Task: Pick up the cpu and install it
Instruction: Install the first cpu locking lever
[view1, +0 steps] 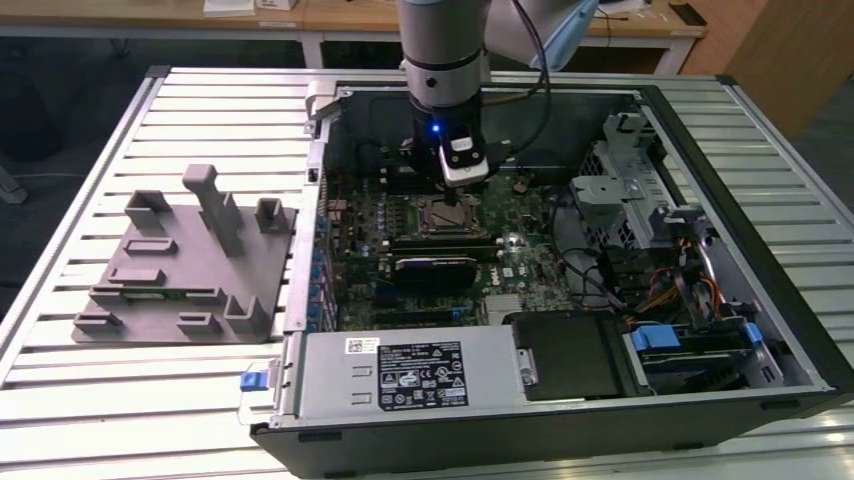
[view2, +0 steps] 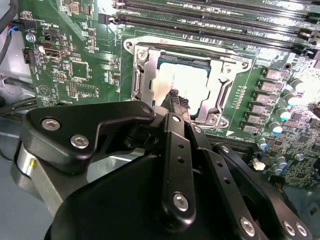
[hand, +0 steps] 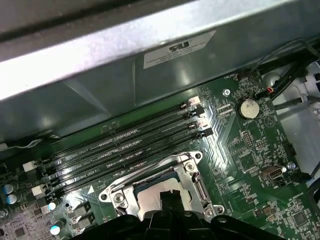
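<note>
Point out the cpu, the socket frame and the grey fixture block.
cpu (view2: 182, 80), second wrist view, on its shiny metal top.
socket frame (view2: 141, 75), second wrist view, on a silver side rail.
grey fixture block (view1: 187, 265), exterior view, on its flat base.

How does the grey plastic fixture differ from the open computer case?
The grey plastic fixture is light grey, low and flat with upright posts; the black open computer case is a deep walled box. The fixture sits bare; the case holds a green motherboard. Both rest on the slatted metal table.
</note>
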